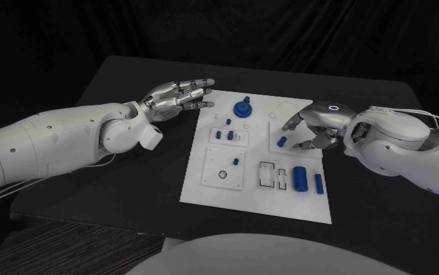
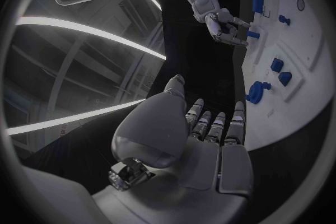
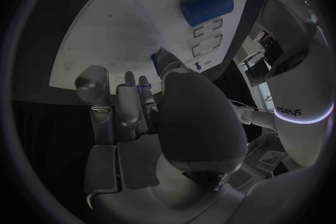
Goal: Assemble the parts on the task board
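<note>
Our right robot hand (image 1: pixel 306 129) reaches for a small blue part (image 1: pixel 283 141) at the task board (image 1: pixel 210 192), on its right half, while our left robot hand (image 1: pixel 176 99) hovers empty, fingers extended, beside the board's far left corner. We judge assembly partly done: the blue knob (image 1: pixel 242 108) and small pegs (image 1: pixel 224 135) stand seated, but the cylinder (image 1: pixel 300 176) and bar (image 1: pixel 319 183) lie loose near the front slots (image 1: pixel 267 174).

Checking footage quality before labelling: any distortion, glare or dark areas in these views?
Head view: dim surroundings, task board bright, no glare. Left wrist view: fisheye bends the board edge, bright light strips streak behind the left hand. Right wrist view: right hand looms large and shadowed.
</note>
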You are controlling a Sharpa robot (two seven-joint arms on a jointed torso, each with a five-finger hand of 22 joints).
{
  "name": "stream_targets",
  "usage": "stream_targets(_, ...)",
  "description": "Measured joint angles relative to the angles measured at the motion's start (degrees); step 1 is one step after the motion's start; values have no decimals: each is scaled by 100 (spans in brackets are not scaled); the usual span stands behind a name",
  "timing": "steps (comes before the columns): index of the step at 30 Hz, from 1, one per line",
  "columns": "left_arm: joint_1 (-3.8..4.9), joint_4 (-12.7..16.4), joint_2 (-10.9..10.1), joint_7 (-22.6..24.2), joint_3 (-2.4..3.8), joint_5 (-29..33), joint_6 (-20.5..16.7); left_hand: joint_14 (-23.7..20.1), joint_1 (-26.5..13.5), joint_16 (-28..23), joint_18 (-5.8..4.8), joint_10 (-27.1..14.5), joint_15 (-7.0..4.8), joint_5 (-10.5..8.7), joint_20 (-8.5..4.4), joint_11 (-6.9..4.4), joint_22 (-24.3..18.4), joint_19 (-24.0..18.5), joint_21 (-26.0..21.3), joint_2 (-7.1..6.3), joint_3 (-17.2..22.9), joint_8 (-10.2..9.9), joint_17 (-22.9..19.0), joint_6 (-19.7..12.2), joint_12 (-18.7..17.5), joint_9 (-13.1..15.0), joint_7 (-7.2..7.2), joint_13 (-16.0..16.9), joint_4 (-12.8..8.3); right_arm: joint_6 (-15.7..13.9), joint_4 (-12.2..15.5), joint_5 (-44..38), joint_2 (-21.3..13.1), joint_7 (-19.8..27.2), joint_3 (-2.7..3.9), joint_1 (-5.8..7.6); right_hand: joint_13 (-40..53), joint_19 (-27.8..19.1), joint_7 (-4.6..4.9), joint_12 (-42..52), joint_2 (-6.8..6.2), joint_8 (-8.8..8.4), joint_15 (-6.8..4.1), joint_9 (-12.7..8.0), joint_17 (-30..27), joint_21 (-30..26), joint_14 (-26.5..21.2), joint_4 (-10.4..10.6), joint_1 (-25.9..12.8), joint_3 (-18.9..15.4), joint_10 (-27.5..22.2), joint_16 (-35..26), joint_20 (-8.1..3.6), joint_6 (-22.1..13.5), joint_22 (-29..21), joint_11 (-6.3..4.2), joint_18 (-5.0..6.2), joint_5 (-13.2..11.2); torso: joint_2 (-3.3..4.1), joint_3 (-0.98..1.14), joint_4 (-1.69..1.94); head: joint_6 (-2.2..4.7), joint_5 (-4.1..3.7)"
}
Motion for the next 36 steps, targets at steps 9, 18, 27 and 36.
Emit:
stream_targets(9,-7,2,-5,12,0,0,3,0,0,0,0,0,0,0,0,0,19,0,0,0,0,0,0,3,0,0,3,0,0,-20,-138,11,195,93,2,-137,15,62,171,78,126,23,73,32,117,123,73,-126,126,156,538,106,62,135,0,-54,0,324,-9,-14,1,0,20)
stream_targets(18,-13,1,-4,13,0,0,10,0,22,0,0,0,0,0,0,0,23,0,0,22,0,0,-1,62,0,0,21,0,0,-82,-209,15,327,177,2,-209,-14,83,232,54,148,123,78,79,167,199,78,-152,148,372,1017,132,41,408,-1,-93,0,376,-13,-20,7,0,18)
stream_targets(27,-19,4,-2,13,0,0,20,0,58,22,0,15,0,46,0,15,23,0,0,58,10,23,0,112,23,8,58,8,-10,-214,-255,16,378,252,3,-237,-40,103,243,-117,174,452,56,333,222,311,99,-227,232,715,1303,183,20,1149,-1,-168,0,524,-14,-21,8,0,18)
stream_targets(36,-25,14,-5,13,0,0,28,0,128,22,0,29,0,195,-14,29,7,13,0,128,79,45,4,164,48,13,82,8,-79,-438,-264,18,401,302,-2,-245,-40,144,232,-145,205,672,-31,483,256,410,92,-407,308,907,1629,217,-20,1512,0,-255,0,517,-14,-21,4,0,27)
